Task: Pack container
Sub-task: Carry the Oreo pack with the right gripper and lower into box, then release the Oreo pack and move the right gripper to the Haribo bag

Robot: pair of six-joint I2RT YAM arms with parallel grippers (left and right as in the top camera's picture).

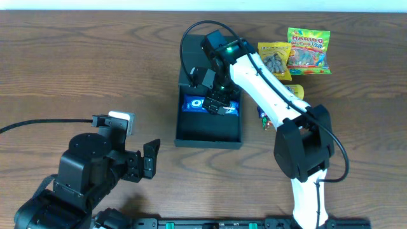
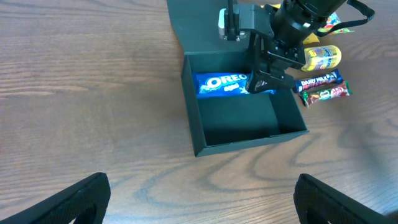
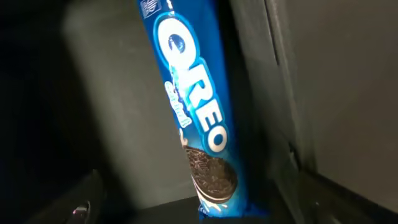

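Observation:
The container is a dark shallow box, open, its flap lid lying flat at the far side. It also shows in the left wrist view. A blue Oreo pack lies along its far wall, seen in the left wrist view and in the right wrist view. My right gripper is above the box over the pack's right end, jaws spread wide either side of it. My left gripper is open and empty above bare table near the front left.
Right of the box lie a Haribo bag, a yellow snack bag, a small yellow packet and two chocolate bars. The right arm reaches across the box's right side.

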